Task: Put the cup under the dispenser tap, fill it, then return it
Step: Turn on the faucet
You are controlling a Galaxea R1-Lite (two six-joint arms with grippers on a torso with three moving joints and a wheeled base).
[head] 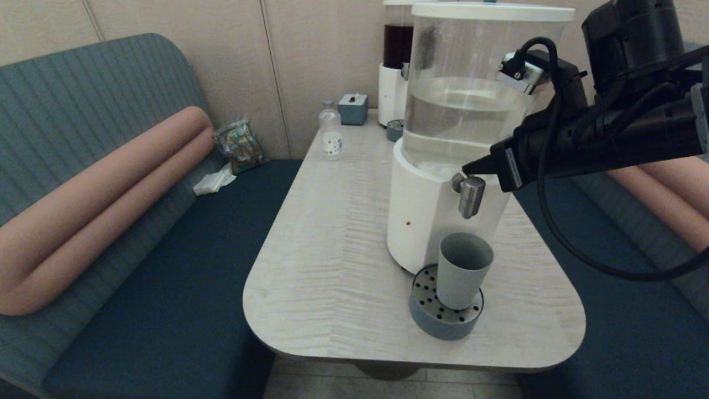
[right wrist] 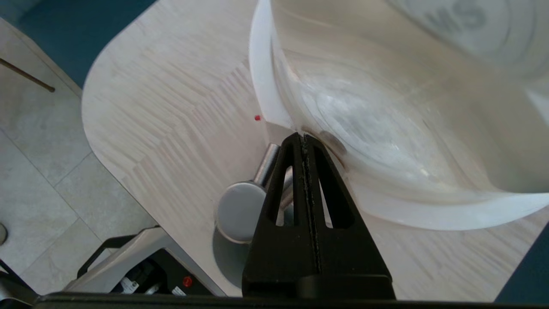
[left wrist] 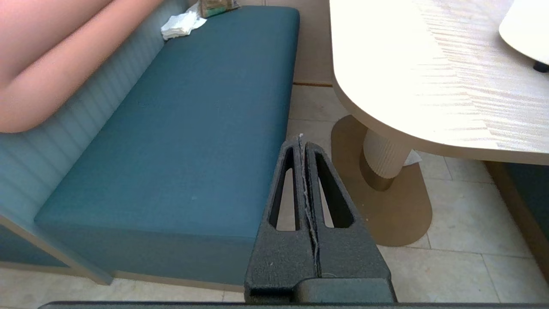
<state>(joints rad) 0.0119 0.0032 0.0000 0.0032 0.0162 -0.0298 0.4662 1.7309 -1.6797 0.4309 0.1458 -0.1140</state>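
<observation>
The right gripper, fingers pressed together and empty, sits just above the dispenser tap, with the cup straight below.

The cup, a plain grey-green tapered tumbler with no handle, stands upright with its mouth open, directly below the dispenser tap. The tap is a short brushed-steel cylinder pointing down from the white base of the big clear-tank dispenser.
</observation>
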